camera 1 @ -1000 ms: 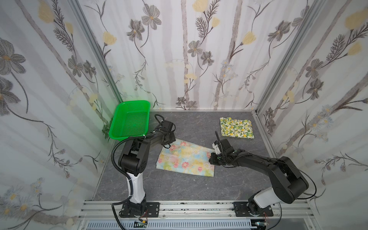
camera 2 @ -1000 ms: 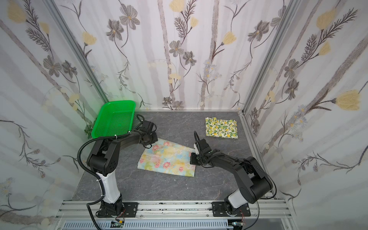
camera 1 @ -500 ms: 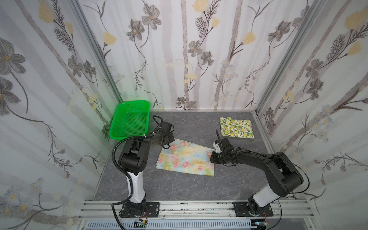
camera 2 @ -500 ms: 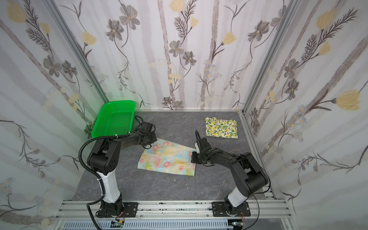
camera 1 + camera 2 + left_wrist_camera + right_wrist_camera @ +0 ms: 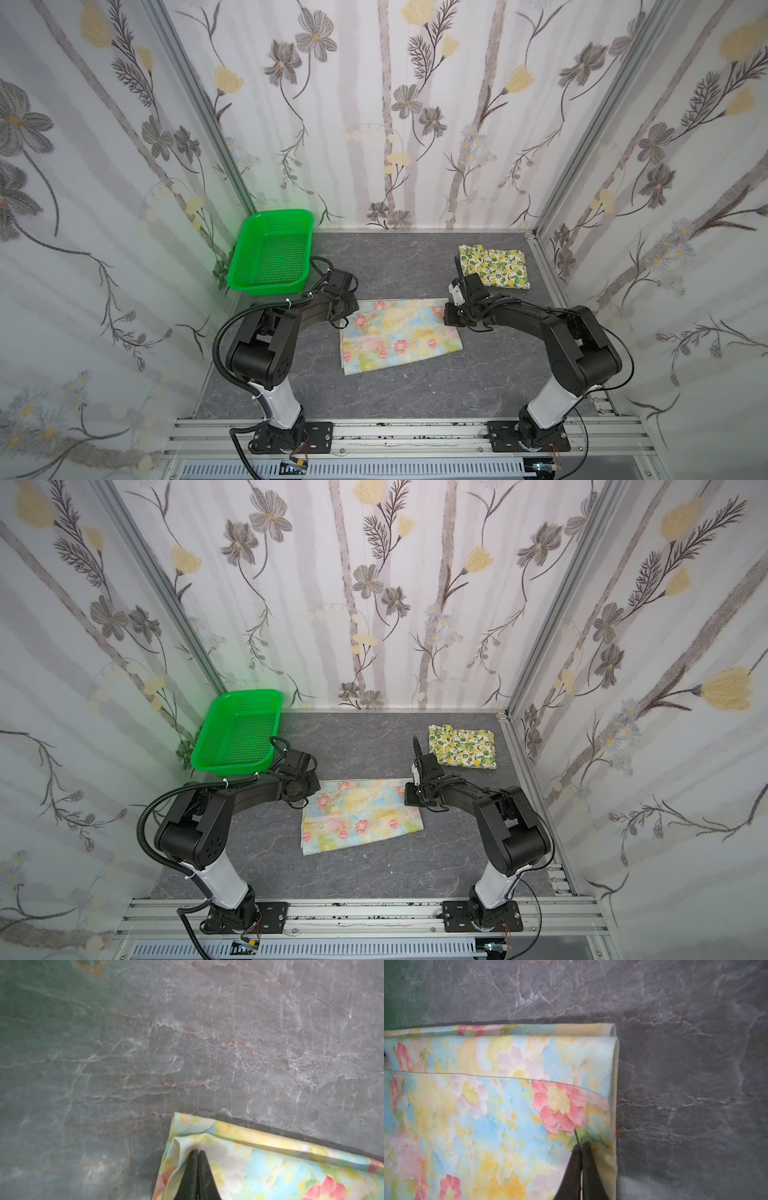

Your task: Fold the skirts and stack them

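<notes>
While flat, skirt (image 5: 270, 1167) between fingers (image 5: 189, 1178).

Reference: flower-print skirt (image 5: 399, 332), lying flat mid-table (image 5: 395, 266).
Basket (image 5: 272, 253): behind it, to its left.
Lemon-print skirt (image 5: 494, 266): behind it, to its right, apart.
Left gripper (image 5: 197, 1152): on its rear left corner.
Right gripper (image 5: 580, 1145): on its rear right corner.

Pastel skirt (image 5: 361, 816), folded, lies flat at centre frame on the grey marbled table (image 5: 374, 875). Left gripper (image 5: 312, 789) is down at its upper left corner and right gripper (image 5: 411, 796) at its upper right corner; fingertips obscured. Lemon skirt (image 5: 463, 746), folded, lies apart at upper right. Green basket (image 5: 245, 694) stands at upper left.
</notes>
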Tool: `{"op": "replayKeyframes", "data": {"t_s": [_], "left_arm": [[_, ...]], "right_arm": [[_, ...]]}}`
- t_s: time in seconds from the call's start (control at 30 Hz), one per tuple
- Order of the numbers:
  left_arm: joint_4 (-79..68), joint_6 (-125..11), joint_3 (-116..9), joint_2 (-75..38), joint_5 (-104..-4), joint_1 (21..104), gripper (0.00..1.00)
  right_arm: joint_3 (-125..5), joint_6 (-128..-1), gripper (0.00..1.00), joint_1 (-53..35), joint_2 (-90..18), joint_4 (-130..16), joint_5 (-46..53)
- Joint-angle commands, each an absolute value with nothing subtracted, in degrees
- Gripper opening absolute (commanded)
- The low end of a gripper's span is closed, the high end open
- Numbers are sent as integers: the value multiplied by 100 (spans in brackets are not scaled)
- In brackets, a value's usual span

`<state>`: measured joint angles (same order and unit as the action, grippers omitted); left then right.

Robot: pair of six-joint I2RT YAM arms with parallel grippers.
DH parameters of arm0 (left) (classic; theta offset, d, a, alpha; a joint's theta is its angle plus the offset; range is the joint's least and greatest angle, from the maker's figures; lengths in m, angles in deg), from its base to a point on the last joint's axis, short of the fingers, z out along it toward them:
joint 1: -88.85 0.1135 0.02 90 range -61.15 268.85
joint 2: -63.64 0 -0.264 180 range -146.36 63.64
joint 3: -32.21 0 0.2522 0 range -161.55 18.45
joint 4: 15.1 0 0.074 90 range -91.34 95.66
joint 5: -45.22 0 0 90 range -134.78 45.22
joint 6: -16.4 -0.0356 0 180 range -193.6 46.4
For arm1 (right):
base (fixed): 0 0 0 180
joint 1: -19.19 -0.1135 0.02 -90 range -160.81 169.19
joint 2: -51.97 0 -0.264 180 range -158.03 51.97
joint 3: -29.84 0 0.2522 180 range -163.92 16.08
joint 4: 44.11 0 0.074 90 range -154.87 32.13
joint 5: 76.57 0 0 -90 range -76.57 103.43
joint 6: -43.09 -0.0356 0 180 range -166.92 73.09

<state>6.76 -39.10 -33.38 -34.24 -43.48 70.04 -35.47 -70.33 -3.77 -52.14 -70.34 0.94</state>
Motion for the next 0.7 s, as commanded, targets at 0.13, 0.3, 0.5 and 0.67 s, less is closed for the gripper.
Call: {"op": "replayKeyframes", "data": {"t_s": [0.13, 0.3, 0.5, 0.67], "left_arm": [[728, -3806, -3232, -2539, -4512, 6763, 0], [723, -3680, -3048, -2246, -4757, 6395, 0], [727, -3560, -3055, -2421, -4926, 5864, 0], [719, -3483, -3123, -2671, -4966, 5718, 0]], "right_arm": [[-3433, -6782, 48, -94, -4233, -7351, -235], [-3157, -6674, 52, 87, -4313, -7290, -458], [-2994, -6748, 54, 134, -4716, -6920, -797], [-2921, -6796, 55, 128, -4993, -6677, -1018]]}}
